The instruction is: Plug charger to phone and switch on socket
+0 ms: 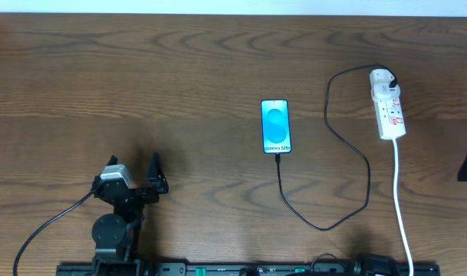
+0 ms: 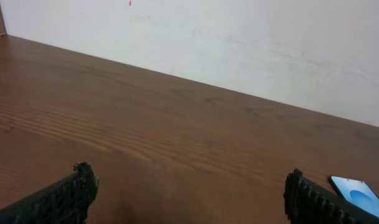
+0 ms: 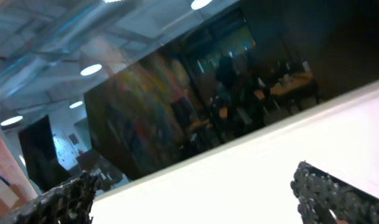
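Gaping wide and holding nothing, the left gripper (image 2: 190,177) sat low over the near-left part of the table (image 1: 179,69), well apart from everything the task concerned. The right gripper (image 3: 195,183) was likewise spread wide and empty, tilted upward off the table's right edge, so its camera saw none of the work. Further out, the phone (image 1: 276,126) lay flat near the middle, screen lit, with the charger (image 1: 280,172) running from its near edge in a loop to the far end of the socket (image 1: 389,107) at the right. Both ends looked seated, so the plugging seemed done. Whether the switch had been pressed could not be told, and I judged it the one step possibly left. The socket's cord (image 1: 402,207) trailed toward the near edge. The table was dark wood, backed by a plain white wall (image 2: 239,43), and the right wrist view showed ceiling lights (image 3: 91,70) and a dim room beyond.
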Available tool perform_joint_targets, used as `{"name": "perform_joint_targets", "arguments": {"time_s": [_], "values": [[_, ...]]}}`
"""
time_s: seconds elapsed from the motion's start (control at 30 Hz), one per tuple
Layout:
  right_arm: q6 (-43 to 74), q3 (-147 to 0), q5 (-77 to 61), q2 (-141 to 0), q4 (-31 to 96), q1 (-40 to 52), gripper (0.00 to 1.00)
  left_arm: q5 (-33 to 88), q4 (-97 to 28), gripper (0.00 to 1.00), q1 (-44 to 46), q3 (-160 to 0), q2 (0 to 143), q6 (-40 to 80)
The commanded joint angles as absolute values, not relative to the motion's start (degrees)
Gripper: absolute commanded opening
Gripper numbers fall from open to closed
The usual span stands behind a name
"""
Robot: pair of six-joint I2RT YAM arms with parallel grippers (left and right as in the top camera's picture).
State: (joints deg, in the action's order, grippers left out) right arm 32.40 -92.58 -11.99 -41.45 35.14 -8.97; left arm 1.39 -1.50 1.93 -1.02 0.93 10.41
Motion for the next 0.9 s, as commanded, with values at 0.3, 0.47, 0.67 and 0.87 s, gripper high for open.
{"name": "perform_joint_targets", "arguments": {"time_s": [0.3,0.47,0.67,0.87], "values": [[31.6,-92.6,-8.0,-41.2,65.5,-8.2,0.99,0.6,-4.0,0.98,2.0,-0.2,1.1,9.5],[31.6,-92.6,-1.0,-41.2,75.4,-8.2,0.99,0.6,-4.0,0.97,2.0,-0.2,1.1,9.5],[27.1,-92.1,1.4,-41.2,82.2,-8.2,0.99,0.6,-4.0,0.98,2.0,-0.2,1.1,9.5],[17.9,-87.5,1.4,-40.4,82.4,-8.1,0.99,0.6,-4.0,0.98,2.0,-0.2,1.1,9.5]]}}
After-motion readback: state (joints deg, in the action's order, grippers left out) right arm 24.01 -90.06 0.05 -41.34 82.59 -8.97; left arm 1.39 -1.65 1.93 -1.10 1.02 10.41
